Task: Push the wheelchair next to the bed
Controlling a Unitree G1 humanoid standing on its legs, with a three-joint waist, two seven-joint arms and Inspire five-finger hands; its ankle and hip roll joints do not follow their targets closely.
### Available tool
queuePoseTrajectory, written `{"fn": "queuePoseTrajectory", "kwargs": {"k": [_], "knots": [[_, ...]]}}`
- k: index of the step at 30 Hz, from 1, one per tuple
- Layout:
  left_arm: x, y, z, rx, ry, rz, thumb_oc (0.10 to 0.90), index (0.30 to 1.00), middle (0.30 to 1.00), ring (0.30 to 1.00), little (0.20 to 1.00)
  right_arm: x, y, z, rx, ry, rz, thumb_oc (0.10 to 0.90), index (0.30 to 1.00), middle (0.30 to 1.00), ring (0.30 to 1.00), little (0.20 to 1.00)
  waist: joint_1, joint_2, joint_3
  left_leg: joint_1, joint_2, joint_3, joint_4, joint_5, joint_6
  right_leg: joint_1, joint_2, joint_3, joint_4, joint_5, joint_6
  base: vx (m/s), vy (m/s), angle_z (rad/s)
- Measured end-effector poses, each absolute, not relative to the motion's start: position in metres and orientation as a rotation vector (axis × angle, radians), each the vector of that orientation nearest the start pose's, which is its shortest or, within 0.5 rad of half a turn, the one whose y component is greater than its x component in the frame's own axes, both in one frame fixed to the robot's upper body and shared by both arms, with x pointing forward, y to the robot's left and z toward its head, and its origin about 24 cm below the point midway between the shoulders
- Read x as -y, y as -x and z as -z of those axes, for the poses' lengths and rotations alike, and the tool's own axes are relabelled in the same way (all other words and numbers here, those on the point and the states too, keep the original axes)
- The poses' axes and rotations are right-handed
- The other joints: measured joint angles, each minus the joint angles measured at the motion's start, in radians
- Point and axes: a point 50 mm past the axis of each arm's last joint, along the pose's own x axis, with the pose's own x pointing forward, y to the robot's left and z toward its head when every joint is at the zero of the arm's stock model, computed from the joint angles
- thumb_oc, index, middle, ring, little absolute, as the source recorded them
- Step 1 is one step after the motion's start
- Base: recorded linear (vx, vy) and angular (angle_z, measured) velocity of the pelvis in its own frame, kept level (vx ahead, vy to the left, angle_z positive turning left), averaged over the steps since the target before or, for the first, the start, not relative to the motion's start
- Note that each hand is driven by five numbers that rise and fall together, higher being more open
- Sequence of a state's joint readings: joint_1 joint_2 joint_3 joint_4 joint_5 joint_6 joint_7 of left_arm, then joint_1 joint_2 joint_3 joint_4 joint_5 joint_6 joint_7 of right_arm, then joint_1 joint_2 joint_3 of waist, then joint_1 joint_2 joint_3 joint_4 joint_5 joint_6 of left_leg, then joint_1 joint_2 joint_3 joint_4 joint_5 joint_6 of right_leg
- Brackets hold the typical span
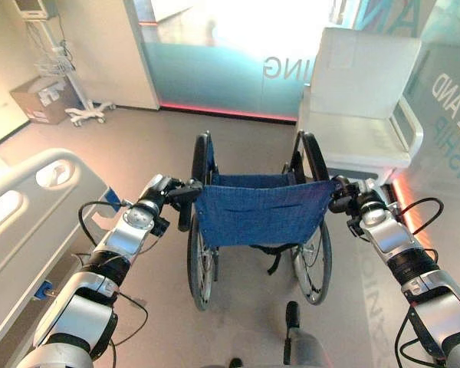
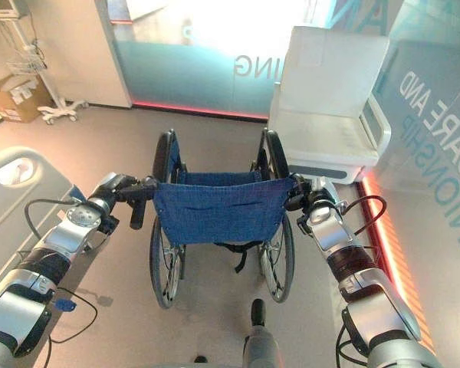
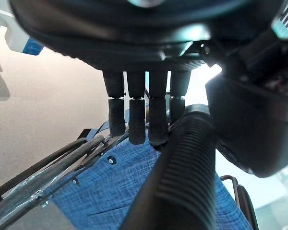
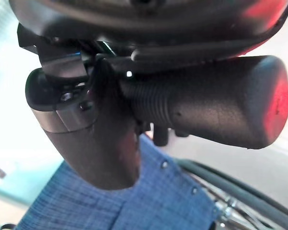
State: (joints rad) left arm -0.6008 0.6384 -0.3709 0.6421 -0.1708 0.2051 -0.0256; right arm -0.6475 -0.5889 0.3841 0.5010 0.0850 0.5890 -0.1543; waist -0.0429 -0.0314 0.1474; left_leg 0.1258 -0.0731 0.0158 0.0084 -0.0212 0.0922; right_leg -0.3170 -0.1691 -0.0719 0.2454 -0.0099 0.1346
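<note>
The wheelchair [image 1: 261,211], with a blue cloth back and black wheels, stands straight ahead of me on the grey floor, facing away. My left hand [image 1: 165,192] is at its left push handle [image 3: 182,177]. The ribbed grip lies between thumb and fingers [image 3: 137,120], which hang straight beside it. My right hand [image 1: 345,195] is shut on the right push handle [image 4: 216,110], its thumb [image 4: 101,143] curled round the grip. The bed [image 1: 31,199], with a white side rail, runs along my left, about an arm's width from the wheelchair.
A white armchair [image 1: 360,100] stands just beyond the wheelchair to the right, close to its right wheel. A frosted glass wall [image 1: 215,69] closes the far side. A cardboard box [image 1: 42,100] and a wheeled stand [image 1: 84,113] sit at the far left.
</note>
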Motion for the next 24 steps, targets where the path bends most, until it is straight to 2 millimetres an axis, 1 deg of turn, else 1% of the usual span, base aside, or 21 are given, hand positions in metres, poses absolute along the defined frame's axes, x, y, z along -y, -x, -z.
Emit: {"fn": "queuePoseTrajectory", "kwargs": {"k": [1, 2, 3, 5, 7, 8, 9, 10, 12, 13, 14, 15, 16, 17, 18, 19, 20, 21, 22, 23, 24], "knots": [[-0.252, -0.348, -0.073, -0.332, -0.611, 0.028, 0.4, 0.3, 0.3, 0.3, 0.3, 0.239, -0.352, -0.085, -0.456, 0.722, 0.174, 0.4, 0.3, 0.3, 0.3, 0.3, -0.003, -0.003, -0.002, 0.006, 0.002, 0.007, -0.003, -0.004, -0.006, 0.01, 0.002, 0.003, 0.012, 0.0, -0.001, 0.55, -0.308, 0.46], [-0.251, -0.348, -0.07, -0.342, -0.606, 0.028, 0.4, 0.3, 0.3, 0.3, 0.3, 0.24, -0.352, -0.085, -0.46, 0.722, 0.169, 0.4, 0.3, 0.3, 0.3, 0.3, -0.004, -0.013, -0.012, 0.014, 0.006, 0.016, -0.003, -0.019, -0.031, 0.042, 0.008, 0.012, 0.018, -0.003, -0.005, 0.43, -0.26, 0.37], [-0.252, -0.347, -0.069, -0.349, -0.608, 0.026, 0.4, 0.3, 0.3, 0.3, 0.3, 0.239, -0.352, -0.084, -0.466, 0.723, 0.16, 0.4, 0.3, 0.3, 0.3, 0.3, 0.003, -0.028, -0.021, 0.027, 0.005, 0.012, 0.0, -0.032, -0.055, 0.089, 0.02, 0.014, -0.03, 0.032, -0.028, 0.47, -0.285, 0.43], [-0.251, -0.347, -0.067, -0.354, -0.606, 0.021, 0.4, 0.3, 0.3, 0.3, 0.3, 0.238, -0.354, -0.087, -0.457, 0.734, 0.155, 0.4, 0.3, 0.3, 0.3, 0.3, 0.012, -0.003, -0.024, 0.034, 0.042, -0.016, 0.002, -0.045, -0.085, 0.108, 0.059, 0.008, -0.042, 0.045, -0.03, 0.46, -0.267, 0.25], [-0.252, -0.347, -0.068, -0.347, -0.596, 0.014, 0.4, 0.3, 0.3, 0.3, 0.3, 0.237, -0.355, -0.089, -0.459, 0.741, 0.149, 0.4, 0.3, 0.3, 0.3, 0.3, 0.036, 0.025, -0.029, 0.048, 0.12, -0.006, 0.01, -0.062, -0.139, 0.138, 0.11, -0.06, -0.062, 0.013, -0.062, 0.4, -0.246, 0.19], [-0.253, -0.347, -0.069, -0.339, -0.597, 0.013, 0.4, 0.3, 0.3, 0.3, 0.3, 0.237, -0.355, -0.088, -0.461, 0.74, 0.146, 0.4, 0.3, 0.3, 0.3, 0.3, 0.036, 0.025, -0.029, 0.049, 0.138, -0.011, 0.02, -0.071, -0.151, 0.144, 0.129, -0.06, -0.061, 0.011, -0.065, 0.41, -0.259, 0.44], [-0.253, -0.348, -0.072, -0.325, -0.592, 0.008, 0.4, 0.3, 0.3, 0.3, 0.3, 0.238, -0.355, -0.089, -0.46, 0.736, 0.146, 0.4, 0.3, 0.3, 0.3, 0.3, 0.034, 0.025, -0.029, 0.049, 0.164, 0.003, 0.036, -0.084, -0.171, 0.151, 0.146, -0.089, -0.057, -0.014, -0.104, 0.3, -0.195, 0.38], [-0.253, -0.348, -0.072, -0.32, -0.592, 0.004, 0.4, 0.3, 0.3, 0.3, 0.3, 0.237, -0.356, -0.089, -0.46, 0.735, 0.145, 0.4, 0.3, 0.3, 0.3, 0.3, 0.036, 0.021, -0.029, 0.047, 0.166, 0.016, 0.057, -0.089, -0.178, 0.155, 0.147, -0.1, -0.058, -0.017, -0.109, 0.36, -0.239, 0.38], [-0.253, -0.348, -0.072, -0.314, -0.599, -0.009, 0.4, 0.3, 0.3, 0.3, 0.3, 0.236, -0.355, -0.088, -0.462, 0.729, 0.142, 0.4, 0.3, 0.3, 0.3, 0.3, 0.038, -0.006, -0.03, -0.032, 0.153, 0.049, 0.227, -0.088, -0.188, 0.191, 0.149, -0.118, -0.118, -0.03, -0.118, 0.37, -0.212, 0.14], [-0.254, -0.347, -0.072, -0.319, -0.604, -0.008, 0.4, 0.3, 0.3, 0.3, 0.3, 0.236, -0.355, -0.087, -0.464, 0.729, 0.137, 0.4, 0.3, 0.3, 0.3, 0.3, 0.067, -0.004, -0.03, -0.096, 0.166, 0.033, 0.373, -0.078, -0.189, 0.222, 0.153, -0.161, -0.122, -0.057, -0.116, 0.54, -0.164, -0.42], [-0.26, -0.343, -0.07, -0.321, -0.605, -0.017, 0.4, 0.3, 0.3, 0.3, 0.3, 0.23, -0.356, -0.084, -0.472, 0.719, 0.123, 0.4, 0.3, 0.3, 0.3, 0.3, 0.108, -0.036, -0.02, -0.155, 0.138, 0.009, 0.569, -0.077, -0.191, 0.252, 0.145, -0.162, -0.041, -0.093, -0.21, 0.44, -0.092, -0.56], [-0.262, -0.338, -0.062, -0.331, -0.588, -0.033, 0.4, 0.3, 0.3, 0.3, 0.3, 0.226, -0.356, -0.079, -0.482, 0.718, 0.11, 0.4, 0.3, 0.3, 0.3, 0.3, 0.114, -0.029, -0.014, -0.198, 0.13, -0.023, 0.65, -0.093, -0.188, 0.28, 0.178, -0.101, -0.047, -0.083, -0.205, 0.49, -0.049, -0.64], [-0.267, -0.331, -0.056, -0.336, -0.586, -0.046, 0.4, 0.3, 0.3, 0.3, 0.3, 0.22, -0.355, -0.074, -0.487, 0.719, 0.1, 0.4, 0.3, 0.3, 0.3, 0.3, 0.125, -0.046, -0.024, -0.246, 0.059, -0.054, 0.606, -0.115, -0.163, 0.295, 0.188, -0.02, -0.087, -0.078, -0.188, 0.4, -0.001, -0.39], [-0.268, -0.33, -0.058, -0.331, -0.588, -0.045, 0.4, 0.3, 0.3, 0.3, 0.3, 0.221, -0.355, -0.075, -0.483, 0.721, 0.1, 0.4, 0.3, 0.3, 0.3, 0.3, 0.137, -0.051, -0.024, -0.28, 0.014, -0.044, 0.536, -0.115, -0.161, 0.315, 0.193, 0.018, -0.118, -0.07, -0.174, 0.56, 0.006, -0.44], [-0.269, -0.328, -0.059, -0.321, -0.588, -0.033, 0.4, 0.3, 0.3, 0.3, 0.3, 0.221, -0.355, -0.076, -0.478, 0.719, 0.1, 0.4, 0.3, 0.3, 0.3, 0.3, 0.159, -0.05, -0.018, -0.321, -0.033, -0.03, 0.416, -0.105, -0.151, 0.346, 0.204, 0.069, -0.169, -0.051, -0.149, 0.58, 0.035, -0.54], [-0.267, -0.327, -0.059, -0.3, -0.573, -0.035, 0.4, 0.3, 0.3, 0.3, 0.3, 0.222, -0.357, -0.08, -0.466, 0.719, 0.106, 0.4, 0.3, 0.3, 0.3, 0.3, 0.193, -0.037, 0.001, -0.324, -0.06, -0.029, 0.241, -0.077, -0.141, 0.38, 0.214, 0.104, -0.197, -0.047, -0.149, 0.55, 0.049, -0.66], [-0.267, -0.327, -0.062, -0.282, -0.556, -0.046, 0.4, 0.3, 0.3, 0.3, 0.3, 0.224, -0.358, -0.084, -0.455, 0.724, 0.11, 0.4, 0.3, 0.3, 0.3, 0.3, 0.213, -0.017, 0.023, -0.318, -0.049, -0.047, 0.065, -0.019, -0.175, 0.42, 0.247, 0.163, -0.215, -0.034, -0.182, 0.51, 0.091, -0.62], [-0.267, -0.327, -0.063, -0.274, -0.545, -0.046, 0.4, 0.3, 0.3, 0.3, 0.3, 0.225, -0.358, -0.087, -0.446, 0.728, 0.113, 0.4, 0.3, 0.3, 0.3, 0.3, 0.222, -0.004, 0.034, -0.321, -0.037, -0.056, -0.011, 0.005, -0.192, 0.438, 0.267, 0.2, -0.234, -0.027, -0.205, 0.34, 0.127, -0.53], [-0.267, -0.327, -0.067, -0.255, -0.528, -0.049, 0.4, 0.3, 0.3, 0.3, 0.3, 0.227, -0.359, -0.095, -0.422, 0.736, 0.114, 0.4, 0.3, 0.3, 0.3, 0.3, 0.236, 0.022, 0.053, -0.357, -0.008, -0.068, -0.075, 0.028, -0.206, 0.46, 0.29, 0.236, -0.247, -0.037, -0.219, 0.32, 0.183, -0.44], [-0.267, -0.326, -0.069, -0.246, -0.524, -0.051, 0.4, 0.3, 0.3, 0.3, 0.3, 0.227, -0.361, -0.099, -0.409, 0.738, 0.113, 0.4, 0.3, 0.3, 0.3, 0.3, 0.245, 0.032, 0.058, -0.376, 0.005, -0.063, -0.074, 0.028, -0.206, 0.458, 0.296, 0.244, -0.24, -0.046, -0.227, 0.36, 0.219, -0.57], [-0.267, -0.327, -0.072, -0.233, -0.511, -0.056, 0.4, 0.3, 0.3, 0.3, 0.3, 0.228, -0.363, -0.107, -0.391, 0.743, 0.109, 0.4, 0.3, 0.3, 0.3, 0.3, 0.253, 0.049, 0.068, -0.415, 0.031, -0.027, -0.011, 0.028, -0.205, 0.463, 0.299, 0.253, -0.23, -0.064, -0.221, 0.42, 0.215, -0.43]]}}
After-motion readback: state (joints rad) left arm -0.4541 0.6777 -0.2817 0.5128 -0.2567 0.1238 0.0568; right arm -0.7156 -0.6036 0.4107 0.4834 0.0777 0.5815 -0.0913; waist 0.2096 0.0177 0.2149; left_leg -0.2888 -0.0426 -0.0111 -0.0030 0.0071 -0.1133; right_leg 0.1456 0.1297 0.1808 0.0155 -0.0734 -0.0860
